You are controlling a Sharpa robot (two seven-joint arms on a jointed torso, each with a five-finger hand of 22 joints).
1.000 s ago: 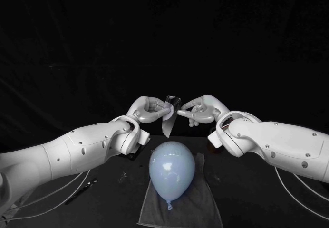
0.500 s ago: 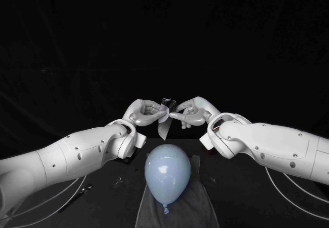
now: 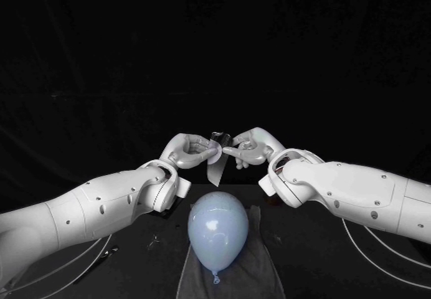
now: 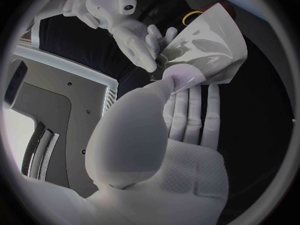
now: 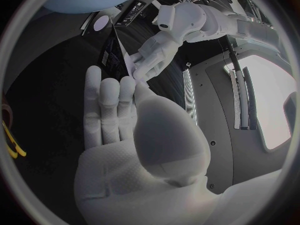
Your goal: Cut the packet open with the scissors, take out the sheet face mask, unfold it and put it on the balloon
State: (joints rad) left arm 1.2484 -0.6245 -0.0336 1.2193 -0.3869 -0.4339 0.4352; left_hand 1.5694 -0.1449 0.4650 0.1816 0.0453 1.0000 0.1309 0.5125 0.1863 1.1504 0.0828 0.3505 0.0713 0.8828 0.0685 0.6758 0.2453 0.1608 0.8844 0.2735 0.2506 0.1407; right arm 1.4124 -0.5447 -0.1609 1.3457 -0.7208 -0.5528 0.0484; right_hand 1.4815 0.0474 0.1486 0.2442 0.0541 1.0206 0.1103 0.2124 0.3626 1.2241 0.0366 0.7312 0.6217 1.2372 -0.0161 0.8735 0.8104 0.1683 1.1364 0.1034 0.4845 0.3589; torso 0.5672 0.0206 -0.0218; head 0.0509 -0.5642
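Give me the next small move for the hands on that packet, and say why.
Probably: the right hand works its fingertips into the packet's top edge to find its opening, while the left hand holds. The left hand pinches the packet near its top above the balloon, and the right fingertips sit at that edge. Whether it is cut open, I cannot tell.

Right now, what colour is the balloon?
Pale blue; the balloon shows best in the head view.

Left hand [image 3: 190,150], right hand [image 3: 252,147] pinching packet [image 3: 213,169], balloon [image 3: 218,229] on cloth [image 3: 262,274]
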